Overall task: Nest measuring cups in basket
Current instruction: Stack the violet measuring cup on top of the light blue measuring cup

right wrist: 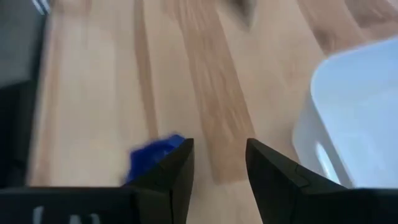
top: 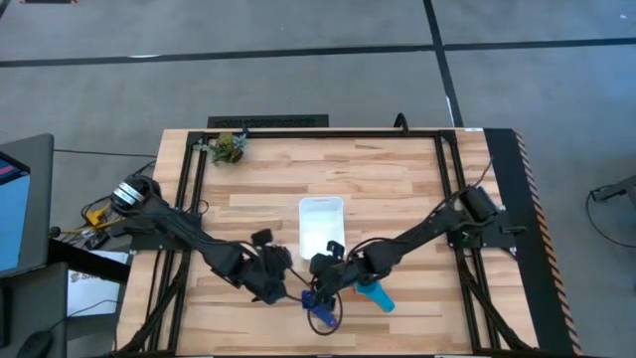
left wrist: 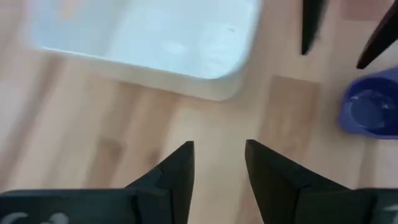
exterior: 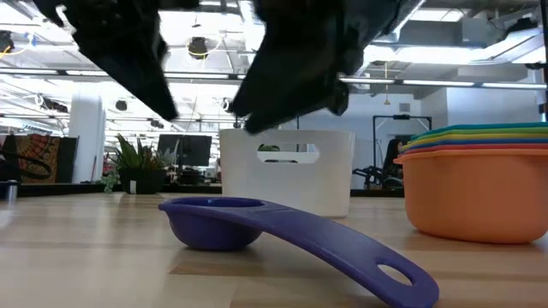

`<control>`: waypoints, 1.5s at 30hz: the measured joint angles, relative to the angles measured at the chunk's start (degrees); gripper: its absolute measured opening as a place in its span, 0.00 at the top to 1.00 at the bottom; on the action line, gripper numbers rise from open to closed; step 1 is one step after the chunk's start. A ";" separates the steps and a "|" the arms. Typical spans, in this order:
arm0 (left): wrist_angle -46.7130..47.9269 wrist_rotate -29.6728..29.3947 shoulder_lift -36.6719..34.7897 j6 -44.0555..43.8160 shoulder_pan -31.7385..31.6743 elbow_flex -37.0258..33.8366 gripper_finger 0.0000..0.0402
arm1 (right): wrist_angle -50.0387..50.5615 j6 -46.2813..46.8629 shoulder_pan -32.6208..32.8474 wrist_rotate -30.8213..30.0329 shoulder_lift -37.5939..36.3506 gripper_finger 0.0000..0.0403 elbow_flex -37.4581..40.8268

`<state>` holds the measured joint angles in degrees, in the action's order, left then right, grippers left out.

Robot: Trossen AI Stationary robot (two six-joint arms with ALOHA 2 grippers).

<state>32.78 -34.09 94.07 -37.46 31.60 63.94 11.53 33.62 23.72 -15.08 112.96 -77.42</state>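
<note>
The white translucent plastic basket (top: pixel 321 225) at mid-counter holds nothing. The orange-bottomed nested cup stack (exterior: pixel 476 184) and dark blue plastic measuring cup (exterior: pixel 257 224) remain outside, near both open, empty hands: left hand (top: pixel 281 278), right hand (top: pixel 325 269).

I count one white basket (top: pixel 321 221) on my counter (top: pixel 397 189). One dark blue measuring cup (exterior: pixel 257 224) lies alone, and one nested stack of cups (exterior: pixel 479 184) sits apart; in that stack I can make out five coloured rims from the low view. Two arms, so two tools: left tool (top: pixel 270 281), right tool (top: pixel 323 273). One green leafy clump (top: pixel 231 148).
</note>
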 joint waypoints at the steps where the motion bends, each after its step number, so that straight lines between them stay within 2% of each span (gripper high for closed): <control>1: 0.93 -1.30 -0.85 -0.52 0.16 -0.04 0.67 | 0.82 -0.74 -0.10 0.05 0.99 0.59 -0.79; 6: 4.74 -6.57 -4.07 -3.45 1.57 -0.02 0.67 | 1.27 -3.64 -0.16 0.48 5.01 0.59 -4.96; 13: 7.37 -9.53 -5.01 -6.01 2.70 -0.06 0.67 | 2.88 -5.86 -0.12 2.79 7.41 0.60 -6.83; 29: 7.44 -10.13 -4.86 -6.60 2.70 -0.06 0.67 | 1.12 -5.93 -0.08 5.77 9.98 0.59 -6.94; 37: 7.65 -10.21 -4.86 -6.58 2.70 -0.06 0.67 | 7.99 -7.48 -0.19 5.45 9.41 0.60 -6.99; 45: 7.70 -10.62 -4.86 -6.53 2.46 -0.06 0.67 | 10.63 -9.76 -0.19 5.79 8.61 0.58 -6.80</control>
<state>40.48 -44.71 89.21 -43.99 34.06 63.88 22.16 23.86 23.53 -9.28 121.56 -84.22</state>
